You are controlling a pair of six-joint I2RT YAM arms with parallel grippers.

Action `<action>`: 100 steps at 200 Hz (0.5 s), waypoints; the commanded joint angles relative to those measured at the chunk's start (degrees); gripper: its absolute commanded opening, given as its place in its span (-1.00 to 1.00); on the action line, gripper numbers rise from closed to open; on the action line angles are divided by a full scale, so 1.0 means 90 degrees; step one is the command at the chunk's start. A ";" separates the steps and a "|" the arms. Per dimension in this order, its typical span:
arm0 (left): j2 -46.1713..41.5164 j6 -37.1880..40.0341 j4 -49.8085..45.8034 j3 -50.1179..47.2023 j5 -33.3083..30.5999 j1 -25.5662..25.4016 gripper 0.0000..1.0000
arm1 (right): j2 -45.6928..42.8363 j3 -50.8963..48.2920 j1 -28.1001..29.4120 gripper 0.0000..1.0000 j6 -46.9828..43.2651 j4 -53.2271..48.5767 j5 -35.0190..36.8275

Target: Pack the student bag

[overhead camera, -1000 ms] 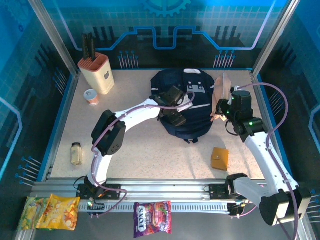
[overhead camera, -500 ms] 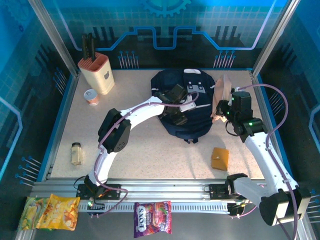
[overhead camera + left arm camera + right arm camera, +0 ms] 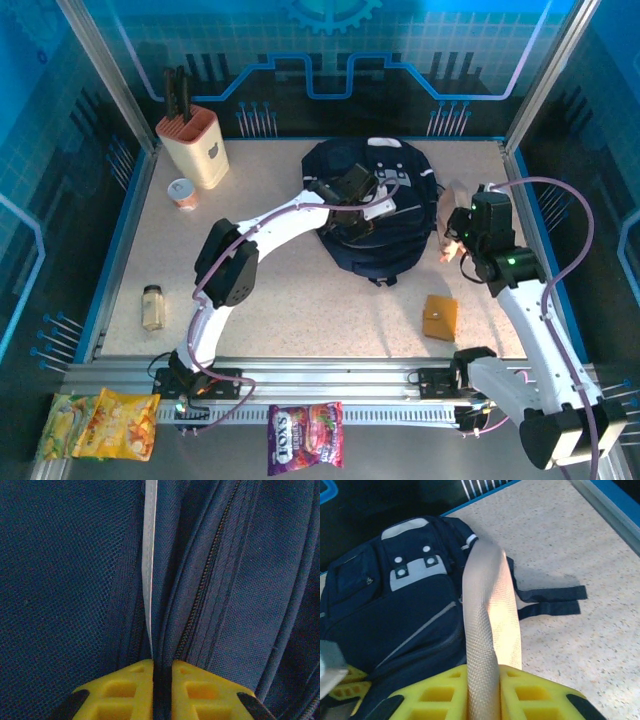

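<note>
Currently, left fingers (image 3: 149, 674): all but shut, pinching a fold of the student bag (image 3: 75, 580).
right fingers (image 3: 509, 681): clamped on a pale cloth item, bag ahead-left.

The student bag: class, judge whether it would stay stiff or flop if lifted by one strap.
Probably floppy: the student bag lies slumped, its fabric folding where the left gripper pinches it. So the body would likely sag. Its woven cloth probably resists slipping.
</note>
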 commanded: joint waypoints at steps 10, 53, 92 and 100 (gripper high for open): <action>-0.0521 -0.0327 0.0140 0.0204 0.0571 0.0110 -0.89 | -0.0379 -0.0219 -0.0282 -0.59 0.0253 -0.0742 0.0132; -0.0785 -0.0771 0.0282 0.0156 0.1112 0.0319 -1.00 | -0.0796 -0.0343 -0.0750 -0.71 0.0514 -0.1179 -0.1287; -0.1025 -0.1432 0.0755 0.0085 0.1044 0.0483 -1.00 | -0.0768 -0.0308 -0.1300 -0.91 0.0940 -0.0940 -0.2908; -0.1068 -0.1604 0.0899 0.0058 0.0956 0.0521 -1.00 | -0.0776 -0.0254 -0.1382 -0.92 0.1042 -0.0838 -0.3148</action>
